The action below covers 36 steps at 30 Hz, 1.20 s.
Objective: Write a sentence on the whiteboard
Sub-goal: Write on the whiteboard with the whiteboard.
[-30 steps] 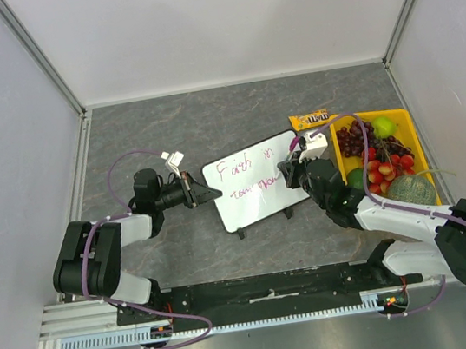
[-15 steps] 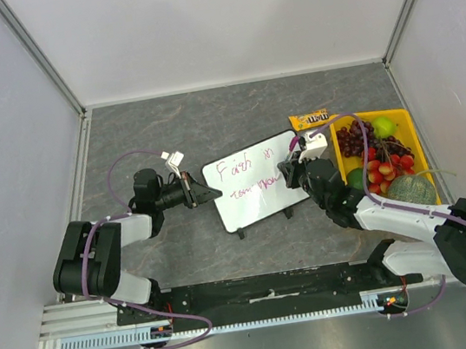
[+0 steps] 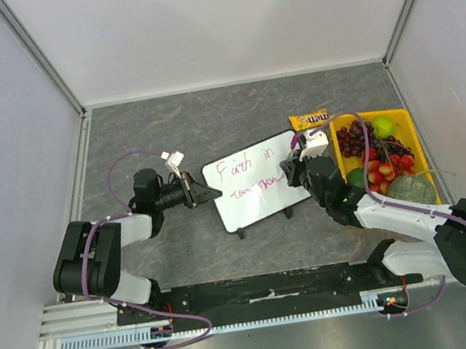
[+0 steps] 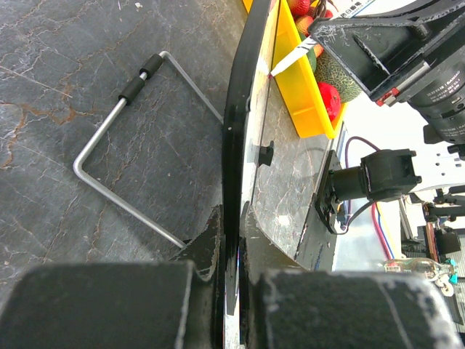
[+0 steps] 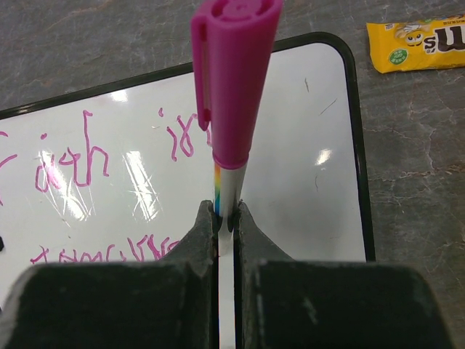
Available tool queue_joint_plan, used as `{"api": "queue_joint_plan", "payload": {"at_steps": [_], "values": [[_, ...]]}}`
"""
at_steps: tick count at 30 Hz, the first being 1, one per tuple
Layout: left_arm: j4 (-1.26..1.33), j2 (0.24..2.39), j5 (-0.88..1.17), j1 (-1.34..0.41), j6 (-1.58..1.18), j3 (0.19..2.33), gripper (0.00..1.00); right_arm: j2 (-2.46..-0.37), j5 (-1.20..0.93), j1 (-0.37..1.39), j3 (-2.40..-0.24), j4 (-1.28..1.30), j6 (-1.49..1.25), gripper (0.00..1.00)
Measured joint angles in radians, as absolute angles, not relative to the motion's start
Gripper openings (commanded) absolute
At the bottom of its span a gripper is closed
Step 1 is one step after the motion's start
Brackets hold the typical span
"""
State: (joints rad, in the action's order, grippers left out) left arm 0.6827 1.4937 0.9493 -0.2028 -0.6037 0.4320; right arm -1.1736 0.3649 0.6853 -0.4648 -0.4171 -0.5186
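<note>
Whiteboard (image 3: 258,193), askew, bears the sentence (image 3: 247,165) in pink; left gripper (image 3: 211,193) at its left edge, right gripper (image 3: 290,171) at its right.

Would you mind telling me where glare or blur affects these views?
Right wrist: bright glare patches on the whiteboard near the sentence; right gripper's fingers soft. Left wrist: left gripper's fingers blurred, far right overexposed. Top external: evenly lit, sharp.

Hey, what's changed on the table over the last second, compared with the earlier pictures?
Hardly anything. The right claw, shut on the marker, edged very slightly rightward over the whiteboard. The lettering looks unchanged. The left claw kept its grip on the whiteboard's left edge. The whiteboard, fruit tray and candy pack stayed put.
</note>
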Motion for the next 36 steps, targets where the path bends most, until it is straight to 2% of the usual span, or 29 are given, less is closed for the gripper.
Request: {"api": "queue_joint_plan", "payload": {"at_steps": [19,29,36], "values": [[0.683,1.494,0.950,-0.203,-0.604,0.432,0.02,-1.203,0.357,0.671,-0.514,-0.401,-0.506,0.00],[0.683,1.494,0.951,-0.203,-0.603,0.432,0.02,-1.066,0.281,0.624,-0.480,-0.425,-0.533,0.00],[0.683,1.494,0.951,-0.203,-0.603,0.432,0.02,-1.063,0.263,0.566,-0.477,-0.422,-0.533,0.00]]}}
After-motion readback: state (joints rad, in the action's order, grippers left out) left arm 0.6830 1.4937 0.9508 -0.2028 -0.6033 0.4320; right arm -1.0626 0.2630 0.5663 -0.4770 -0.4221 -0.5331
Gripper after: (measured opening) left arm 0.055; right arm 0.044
